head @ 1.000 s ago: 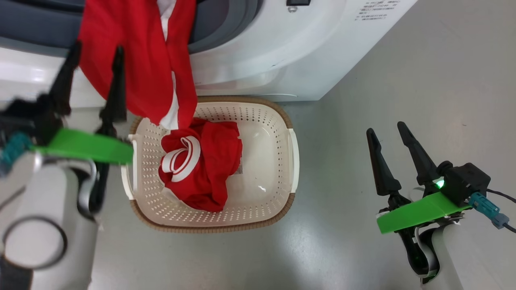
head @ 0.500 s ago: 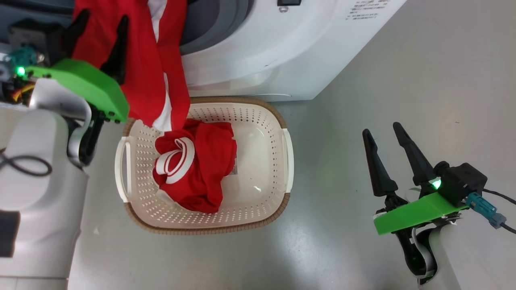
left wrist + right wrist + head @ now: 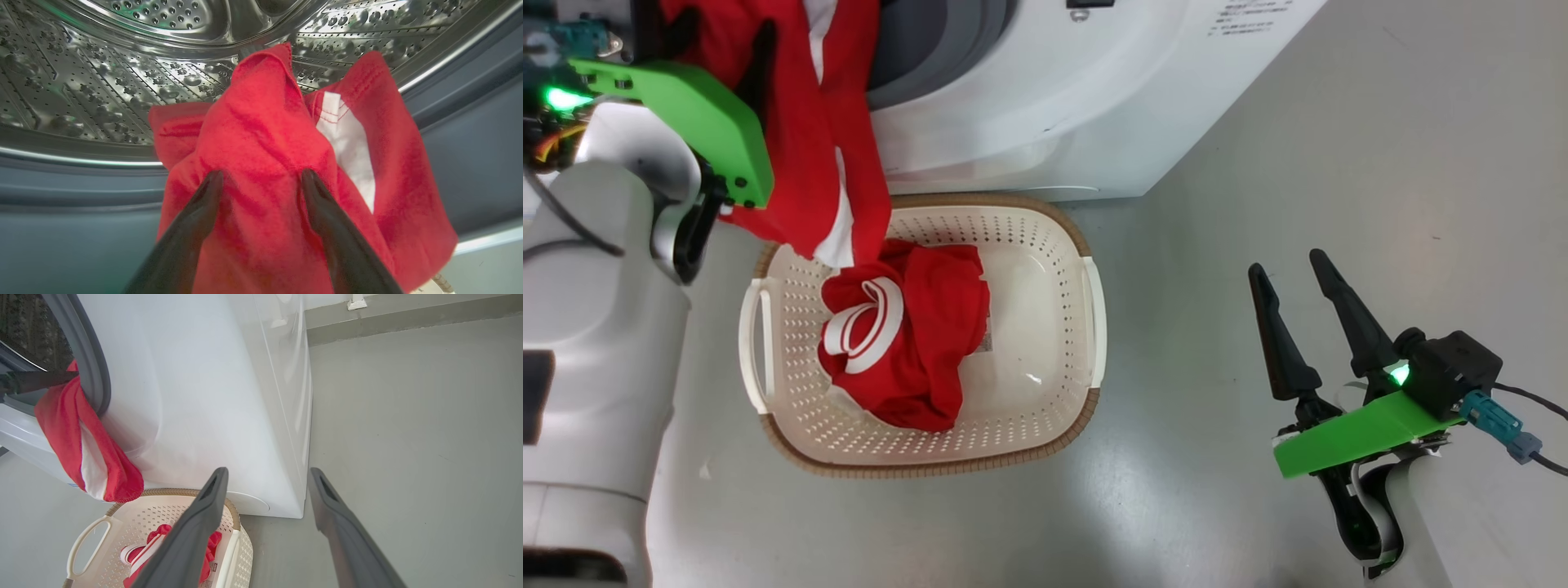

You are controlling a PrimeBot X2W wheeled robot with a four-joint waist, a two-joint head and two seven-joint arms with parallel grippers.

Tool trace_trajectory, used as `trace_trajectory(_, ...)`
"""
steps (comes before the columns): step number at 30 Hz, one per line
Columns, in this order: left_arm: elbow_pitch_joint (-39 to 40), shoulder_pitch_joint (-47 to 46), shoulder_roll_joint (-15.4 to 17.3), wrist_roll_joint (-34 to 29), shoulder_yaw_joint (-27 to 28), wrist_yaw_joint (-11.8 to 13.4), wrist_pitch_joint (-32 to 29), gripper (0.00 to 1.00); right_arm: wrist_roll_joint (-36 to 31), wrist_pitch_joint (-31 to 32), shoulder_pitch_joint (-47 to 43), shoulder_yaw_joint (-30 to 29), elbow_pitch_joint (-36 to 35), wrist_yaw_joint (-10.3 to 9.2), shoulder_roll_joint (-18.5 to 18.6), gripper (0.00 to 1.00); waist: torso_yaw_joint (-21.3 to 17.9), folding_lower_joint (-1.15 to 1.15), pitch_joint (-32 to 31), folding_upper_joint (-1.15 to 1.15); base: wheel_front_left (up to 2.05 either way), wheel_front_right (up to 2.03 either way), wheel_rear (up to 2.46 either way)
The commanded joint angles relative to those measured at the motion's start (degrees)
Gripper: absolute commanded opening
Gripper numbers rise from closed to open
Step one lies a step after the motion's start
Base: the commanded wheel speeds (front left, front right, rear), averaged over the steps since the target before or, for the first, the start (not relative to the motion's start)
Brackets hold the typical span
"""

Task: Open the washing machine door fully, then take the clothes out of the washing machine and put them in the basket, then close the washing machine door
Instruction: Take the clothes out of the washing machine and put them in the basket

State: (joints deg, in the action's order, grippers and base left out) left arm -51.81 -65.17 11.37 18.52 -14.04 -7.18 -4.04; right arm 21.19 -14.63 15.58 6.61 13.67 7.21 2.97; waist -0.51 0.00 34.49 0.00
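Observation:
A red garment (image 3: 809,122) with a white panel hangs out of the washing machine (image 3: 1054,106) mouth, over the grey gasket, its lower end reaching the basket. My left gripper (image 3: 723,33) is open at the mouth. In the left wrist view its fingers (image 3: 212,192) stand apart against this garment (image 3: 261,134), with the steel drum (image 3: 102,81) behind. A second red garment (image 3: 907,335) with white stripes lies in the cream basket (image 3: 1094,327). My right gripper (image 3: 1285,263) hangs open and empty over the floor, right of the basket. The washing machine door is out of view.
The basket stands on grey floor directly in front of the washer. In the right wrist view the washer's white side (image 3: 204,396) is ahead and a wall skirting (image 3: 408,322) runs at the far end of the floor.
My left arm has lowered and pushed forward to the washer mouth, its open fingers now against the hanging garment. The head camera has shifted a little. The right arm is still.

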Motion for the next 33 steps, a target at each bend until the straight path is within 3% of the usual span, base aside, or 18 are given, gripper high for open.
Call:
trace_trajectory(1,0.04,-1.59,2.61,-0.57,0.58,-0.31,-0.18,1.00,0.51,-0.37,-0.14,1.54,-1.30,0.28,-0.10,1.00,-0.20,0.00,0.08,0.00,0.00,0.00,0.00)
trace_trajectory(10,-8.93,-5.35,2.49,-0.70,-2.88,-0.31,0.80,1.00,1.00,-0.37,0.10,1.75,-1.42,0.28,-0.10,1.00,-0.90,0.00,0.19,0.00,0.00,0.00,0.00)
trace_trajectory(11,-9.66,-5.58,2.49,-0.65,-3.13,-0.31,1.07,0.91,1.02,-0.37,0.13,1.76,-1.44,0.28,-0.10,1.00,-0.95,0.00,0.19,0.00,0.00,0.00,0.00)
trace_trajectory(13,-11.13,-6.02,2.61,-0.65,-3.71,-0.31,1.54,0.45,1.06,-0.37,0.19,1.82,-1.48,0.28,-0.10,1.00,-1.08,0.00,0.19,0.00,0.00,0.00,0.00)
trace_trajectory(15,-12.32,-6.44,2.58,-0.49,-4.20,-0.31,2.12,0.28,1.10,-0.37,0.21,1.79,-1.53,0.28,-0.10,1.00,-1.17,0.00,0.14,0.00,0.00,0.00,0.00)
trace_trajectory(16,-12.84,-6.60,2.54,-0.34,-4.40,-0.31,2.43,0.10,1.11,-0.37,0.20,1.73,-1.56,0.28,-0.10,1.00,-1.18,0.00,0.11,0.00,0.00,0.00,0.00)
trace_trajectory(17,-13.34,-6.74,2.56,-0.23,-4.62,-0.31,2.74,0.00,1.10,-0.37,0.18,1.70,-1.57,0.28,-0.10,1.00,-1.20,0.00,0.10,0.00,0.00,0.00,0.00)
trace_trajectory(25,-14.95,-7.32,2.05,1.65,-5.49,-0.31,6.81,0.00,1.04,-0.37,0.16,1.55,-1.55,0.28,-0.10,1.00,-0.98,0.00,0.08,0.00,0.00,0.00,0.00)
trace_trajectory(33,-13.45,-5.22,1.45,5.76,-4.43,-0.31,16.74,0.00,0.86,-0.37,-0.39,1.26,-1.41,0.28,-0.10,1.00,-0.60,0.00,-1.11,0.00,0.00,0.00,0.00)
